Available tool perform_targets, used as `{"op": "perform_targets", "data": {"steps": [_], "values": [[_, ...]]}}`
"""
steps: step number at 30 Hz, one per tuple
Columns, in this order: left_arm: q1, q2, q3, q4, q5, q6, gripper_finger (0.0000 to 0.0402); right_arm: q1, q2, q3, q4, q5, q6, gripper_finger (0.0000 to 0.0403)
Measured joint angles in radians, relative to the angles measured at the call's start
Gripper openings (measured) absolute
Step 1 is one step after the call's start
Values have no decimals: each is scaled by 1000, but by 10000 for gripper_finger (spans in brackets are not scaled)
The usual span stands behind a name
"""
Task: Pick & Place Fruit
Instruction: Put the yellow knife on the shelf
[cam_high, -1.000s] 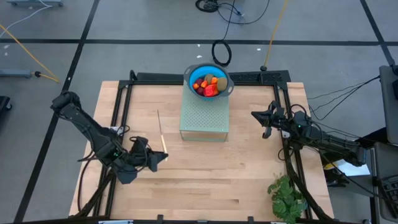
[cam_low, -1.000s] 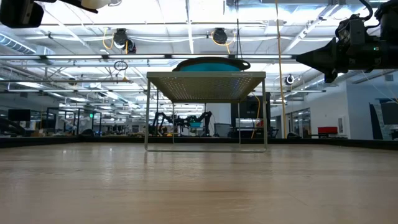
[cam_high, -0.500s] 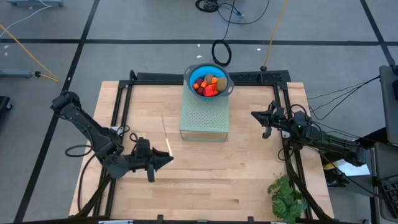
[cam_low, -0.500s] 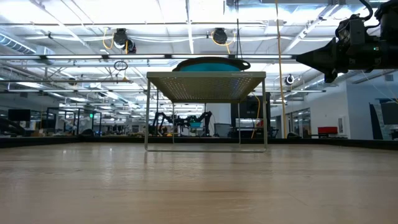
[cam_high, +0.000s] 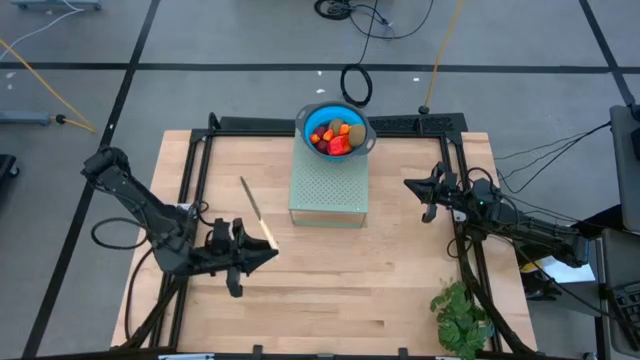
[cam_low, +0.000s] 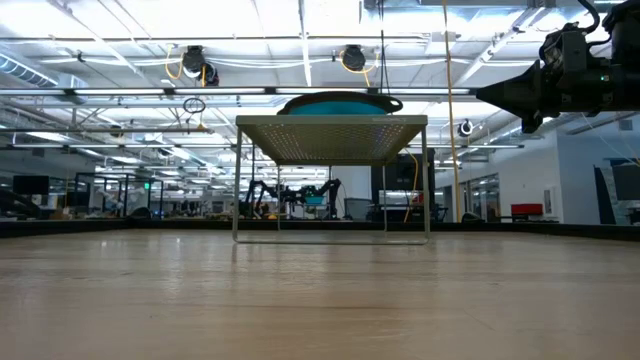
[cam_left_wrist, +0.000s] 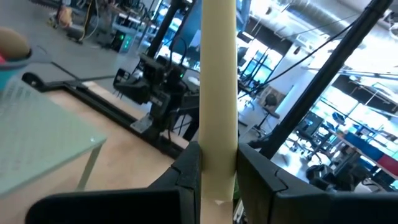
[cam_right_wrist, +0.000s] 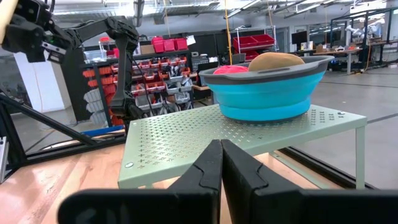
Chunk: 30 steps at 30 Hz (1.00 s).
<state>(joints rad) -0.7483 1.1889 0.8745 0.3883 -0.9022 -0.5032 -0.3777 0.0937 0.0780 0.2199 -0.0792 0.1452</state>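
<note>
Fingers: left gripper (cam_high: 262, 256) clamped the knife (cam_high: 256, 212) by its yellow handle; right gripper (cam_high: 412, 185) pressed together, empty.
Fruit (cam_high: 335, 137): lay in the blue bowl (cam_high: 307, 118) on the green rack (cam_high: 328, 190).
Right gripper: hovered beside the rack.

Wooden table (cam_high: 330, 290): light butcher-block top, edged by a black metal frame (cam_high: 400, 124). Perforated pale-green metal stand (cam_high: 329, 187): stood toward the table's far edge, centred, on thin legs. Blue collapsible colander bowl (cam_high: 357, 135): sat on the stand's far end. Slim knife (cam_high: 258, 213), cream-yellow handle: raised clear of the tabletop, left of the stand, lying at a slant. Leafy green plant (cam_high: 462, 315): stood at the table's near right corner. Coiled black cable (cam_high: 356, 84): lay on the grey floor beyond the table.
</note>
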Motion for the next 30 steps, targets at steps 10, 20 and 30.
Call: {"op": "perform_targets", "data": {"steps": [10, 20, 30], "values": [[2, 0, 0, 27, -1, 30, 65, 0, 0, 0, 0, 0, 0, 0], [83, 5, 0, -185, 87, -160, 65, 0, 0, 0, 0, 0, 0, 0], [243, 5, 0, -399, 391, -325, 65, 0, 0, 0, 0, 0, 0, 0]]}}
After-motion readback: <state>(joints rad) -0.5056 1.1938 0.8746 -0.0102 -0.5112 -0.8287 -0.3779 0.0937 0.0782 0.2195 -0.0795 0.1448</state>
